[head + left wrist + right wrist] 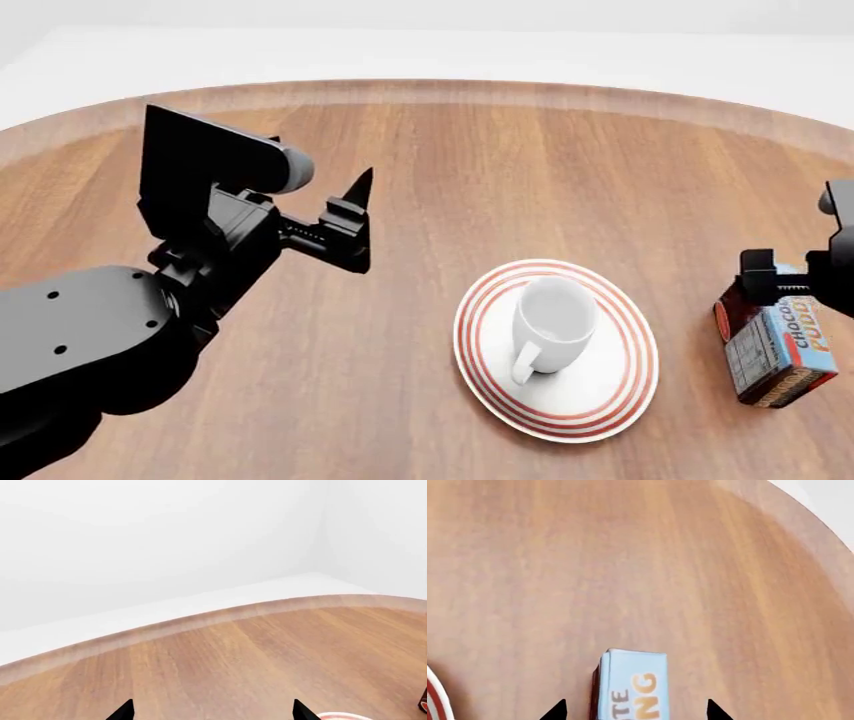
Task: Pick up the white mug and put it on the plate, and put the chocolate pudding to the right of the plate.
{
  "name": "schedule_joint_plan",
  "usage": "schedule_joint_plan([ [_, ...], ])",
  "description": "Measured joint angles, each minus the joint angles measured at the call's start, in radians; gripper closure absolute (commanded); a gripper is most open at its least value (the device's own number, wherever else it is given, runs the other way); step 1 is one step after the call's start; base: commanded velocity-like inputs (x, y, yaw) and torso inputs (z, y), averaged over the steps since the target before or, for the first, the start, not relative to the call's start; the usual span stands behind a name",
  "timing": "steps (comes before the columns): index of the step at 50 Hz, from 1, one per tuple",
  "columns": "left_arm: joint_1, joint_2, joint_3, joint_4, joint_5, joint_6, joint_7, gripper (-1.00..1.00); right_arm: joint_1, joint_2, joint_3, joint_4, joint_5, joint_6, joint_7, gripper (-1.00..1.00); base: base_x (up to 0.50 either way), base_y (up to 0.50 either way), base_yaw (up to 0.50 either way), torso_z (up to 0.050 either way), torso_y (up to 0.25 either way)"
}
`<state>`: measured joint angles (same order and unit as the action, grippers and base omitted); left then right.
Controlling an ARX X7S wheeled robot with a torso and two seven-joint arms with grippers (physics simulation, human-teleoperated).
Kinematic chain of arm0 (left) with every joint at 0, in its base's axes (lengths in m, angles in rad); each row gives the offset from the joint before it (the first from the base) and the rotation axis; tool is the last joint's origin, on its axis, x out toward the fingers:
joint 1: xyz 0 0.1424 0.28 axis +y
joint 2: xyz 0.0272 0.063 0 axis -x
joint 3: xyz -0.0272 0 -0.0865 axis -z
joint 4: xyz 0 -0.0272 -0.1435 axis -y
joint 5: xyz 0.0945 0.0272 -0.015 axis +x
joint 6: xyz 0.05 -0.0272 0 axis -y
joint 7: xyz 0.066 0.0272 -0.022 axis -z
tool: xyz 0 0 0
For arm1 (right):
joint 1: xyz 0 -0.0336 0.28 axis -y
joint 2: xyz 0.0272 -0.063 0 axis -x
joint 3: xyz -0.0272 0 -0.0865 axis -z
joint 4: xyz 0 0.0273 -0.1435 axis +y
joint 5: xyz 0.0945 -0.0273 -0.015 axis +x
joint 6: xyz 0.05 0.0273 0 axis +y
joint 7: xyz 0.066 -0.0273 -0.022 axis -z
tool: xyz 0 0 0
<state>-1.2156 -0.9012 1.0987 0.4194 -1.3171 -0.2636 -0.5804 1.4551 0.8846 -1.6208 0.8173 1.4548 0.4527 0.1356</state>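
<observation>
One white mug [554, 318] on one plate [607, 398], one chocolate pudding [781, 345] alongside.

The big black left arm [120, 340] fills the lower left of the head view. It reaches up toward the middle, and its black left gripper [358, 225] has its fingers spread apart, holding nothing. At the far right edge, only a small black part of the right gripper [801, 280] shows, its tips spread wide.

White mug [557, 318]: upright on red-ringed plate [497, 385]. Chocolate pudding [778, 350]: brown-and-blue box, just right of plate, on the surface [534, 170].
</observation>
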Motion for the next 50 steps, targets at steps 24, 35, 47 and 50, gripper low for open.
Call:
schedule_joint_plan([
  [24,0.007,-0.003,-0.005,0.000,0.004,0.005,0.006,-1.00,0.162,0.127,0.001,-0.244,-0.077,0.039,0.036,-1.00,0.00,0.00,0.00,0.000,0.000],
  [35,0.013,-0.014,-0.011,0.007,0.002,0.011,0.005,-1.00,0.255,0.235,0.027,-0.455,-0.125,0.023,0.075,-1.00,0.00,0.00,0.00,0.000,0.001],
  [47,0.010,-0.039,-0.020,0.052,0.018,0.009,-0.034,-1.00,0.302,0.425,0.084,-0.800,-0.133,-0.099,0.198,-1.00,0.00,0.00,0.00,0.000,0.000],
  [50,0.010,-0.048,-0.022,0.066,0.029,0.007,-0.055,-1.00,0.309,0.476,0.098,-0.897,-0.134,-0.138,0.231,-1.00,0.00,0.00,0.00,0.000,0.000],
])
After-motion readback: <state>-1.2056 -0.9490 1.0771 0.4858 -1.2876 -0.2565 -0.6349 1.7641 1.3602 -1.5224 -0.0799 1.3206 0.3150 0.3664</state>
